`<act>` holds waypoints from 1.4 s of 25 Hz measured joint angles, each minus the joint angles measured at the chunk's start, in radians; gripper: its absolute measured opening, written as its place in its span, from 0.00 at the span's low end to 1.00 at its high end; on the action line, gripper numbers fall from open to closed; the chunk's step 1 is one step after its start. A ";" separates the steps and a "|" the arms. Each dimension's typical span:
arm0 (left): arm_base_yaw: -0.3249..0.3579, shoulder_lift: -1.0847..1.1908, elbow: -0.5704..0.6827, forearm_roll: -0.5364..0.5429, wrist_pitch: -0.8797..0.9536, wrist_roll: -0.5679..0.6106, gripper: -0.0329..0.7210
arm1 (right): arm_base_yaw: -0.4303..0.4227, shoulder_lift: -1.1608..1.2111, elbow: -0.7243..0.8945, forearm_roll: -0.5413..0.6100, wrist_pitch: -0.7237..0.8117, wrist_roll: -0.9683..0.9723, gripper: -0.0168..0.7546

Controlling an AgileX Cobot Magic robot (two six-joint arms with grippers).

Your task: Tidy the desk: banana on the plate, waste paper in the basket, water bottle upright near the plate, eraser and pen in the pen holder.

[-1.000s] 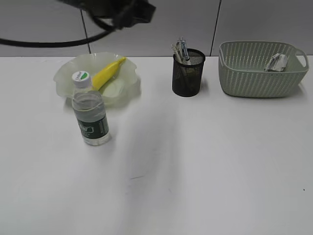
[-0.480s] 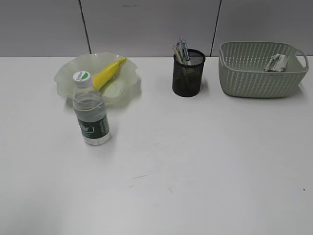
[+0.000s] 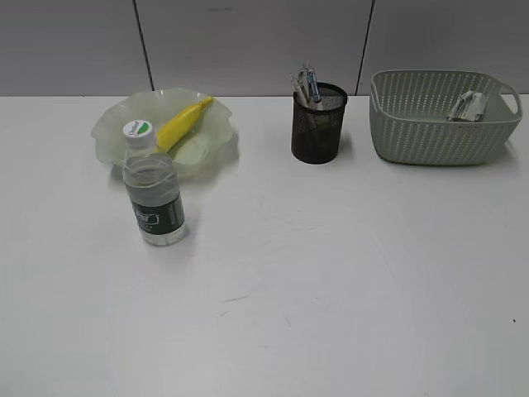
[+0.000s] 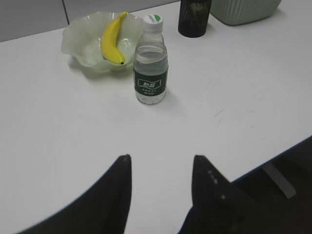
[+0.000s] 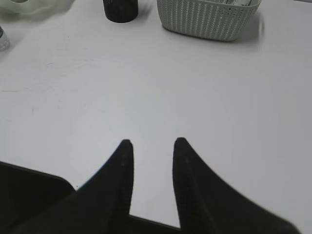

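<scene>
A yellow banana (image 3: 185, 121) lies on the pale green plate (image 3: 111, 132), also in the left wrist view (image 4: 111, 39). A clear water bottle (image 3: 153, 188) stands upright in front of the plate (image 4: 80, 51), and shows in the left wrist view (image 4: 150, 63). A black mesh pen holder (image 3: 317, 124) holds pens (image 3: 307, 85). Crumpled waste paper (image 3: 467, 106) lies in the grey-green basket (image 3: 430, 136). The eraser is not visible. My left gripper (image 4: 161, 158) is open and empty over the table's near edge. My right gripper (image 5: 152, 142) is open and empty, far from the basket (image 5: 207, 19).
The white table (image 3: 331, 273) has faint scuff marks near its middle. A grey panelled wall stands behind it. In the left wrist view the table's front edge (image 4: 273, 156) runs at the lower right; the pen holder (image 5: 120, 9) shows at the top of the right wrist view.
A dark arm with cable that hung at the top left one second ago has left the exterior view. The objects on the table have not moved.
</scene>
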 joint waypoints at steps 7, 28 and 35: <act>0.000 -0.001 0.013 -0.010 -0.023 0.000 0.45 | 0.000 0.000 0.000 0.003 0.001 0.000 0.33; 0.440 -0.020 0.013 -0.011 -0.024 0.000 0.45 | -0.214 -0.036 0.000 0.003 0.001 0.000 0.33; 0.484 -0.021 0.014 -0.018 -0.025 0.000 0.45 | -0.226 -0.055 0.001 0.004 0.006 0.000 0.33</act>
